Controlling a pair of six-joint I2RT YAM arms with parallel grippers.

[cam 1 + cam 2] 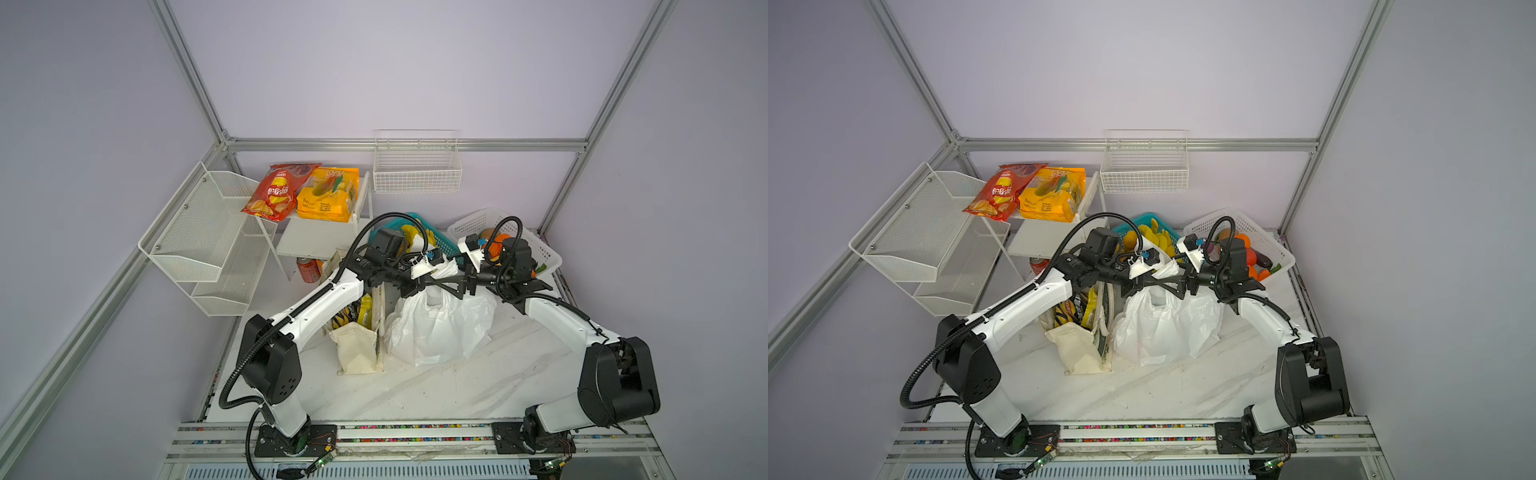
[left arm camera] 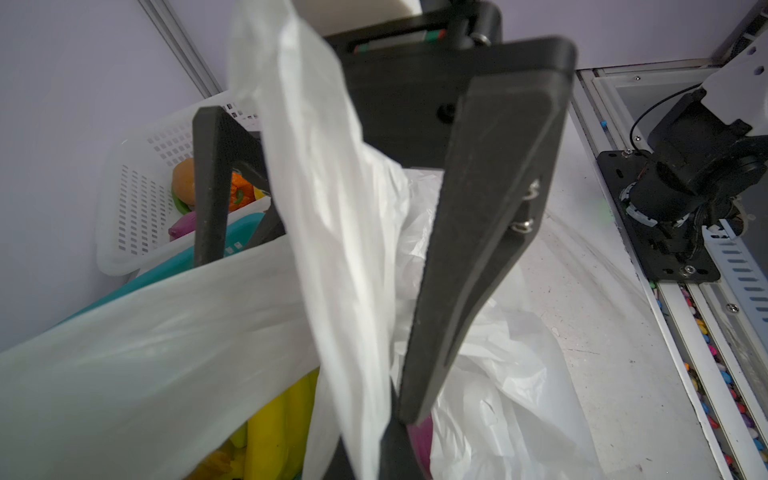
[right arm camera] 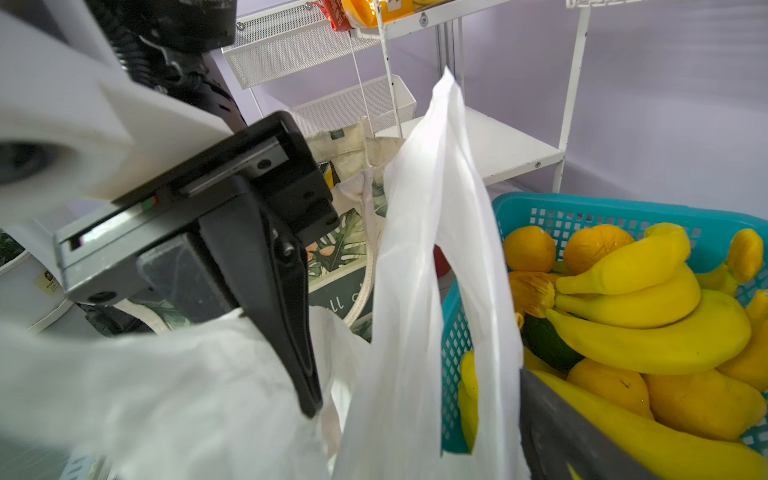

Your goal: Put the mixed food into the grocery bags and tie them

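Observation:
The white plastic bag (image 1: pixel 440 328) (image 1: pixel 1163 328) stands mid-table beside the cream tote (image 1: pixel 357 349) (image 1: pixel 1079 349). A black zigzag chip bag (image 1: pixel 343 318) and a yellow packet (image 1: pixel 365 311) sit in the tote. Above the plastic bag, my left gripper (image 1: pixel 436 282) (image 2: pixel 386 440) is shut on one raised handle (image 2: pixel 332 208). My right gripper (image 1: pixel 451 286) (image 3: pixel 380 436) faces it, open, its fingers (image 2: pixel 490 208) wide on either side of that handle (image 3: pixel 415 291), not touching it. Bananas (image 3: pixel 644 299) lie in the teal basket (image 3: pixel 582 212). A purple eggplant (image 1: pixel 1262 259) lies in the white basket (image 1: pixel 536 249).
A red chip bag (image 1: pixel 276 193) and an orange-yellow packet (image 1: pixel 328 199) lie on the white shelf at the back left. A soda can (image 1: pixel 308 270) stands under it. A mesh rack (image 1: pixel 208 245) hangs on the left, a wire basket (image 1: pixel 415 166) on the back wall.

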